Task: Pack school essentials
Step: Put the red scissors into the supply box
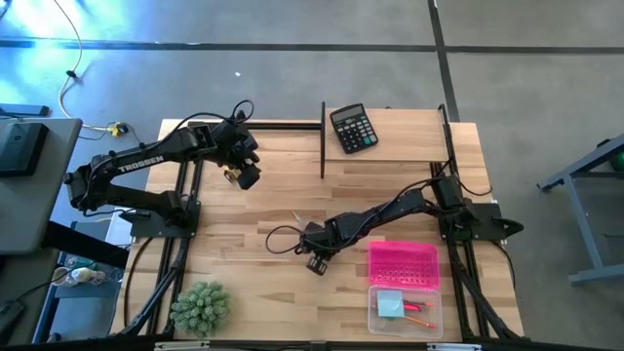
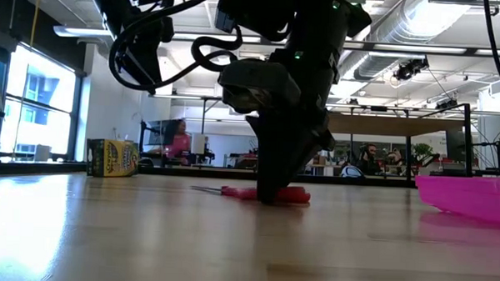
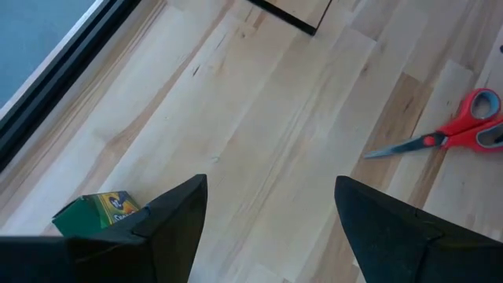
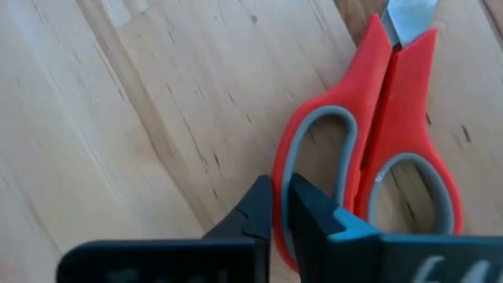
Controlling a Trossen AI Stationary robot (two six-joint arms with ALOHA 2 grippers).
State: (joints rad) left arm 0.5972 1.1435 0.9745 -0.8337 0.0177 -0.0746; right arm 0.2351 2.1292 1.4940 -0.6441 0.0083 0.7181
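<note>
The red-handled scissors (image 4: 377, 134) lie flat on the wooden table (image 1: 253, 263), near its middle. My right gripper (image 1: 314, 242) points down on their handle end and is shut on it; it also shows in the low view (image 2: 273, 190). The blades (image 2: 208, 189) stick out past the gripper. My left gripper (image 3: 271, 185) is open and empty, above the table's far left part (image 1: 246, 175). A small green-and-yellow box (image 3: 98, 212) stands on the table below it. A clear container (image 1: 405, 310) holds a light-blue notepad (image 1: 390, 304), a red pen and orange pencils. My right gripper pinches the rim of one handle loop (image 4: 280, 185) of the scissors between its two fingers. One finger is outside the loop and the other (image 4: 310, 220) is over the loop's hole. The fingers come from above, pointing down. The scissors lie flat on the table.
A pink tray (image 1: 403, 263) sits right of my right gripper, with the clear container at the near edge beside it. A black calculator (image 1: 353, 128) lies at the far edge, by a black upright bar (image 1: 323, 141). A green spiky plant (image 1: 200, 307) stands at the near left.
</note>
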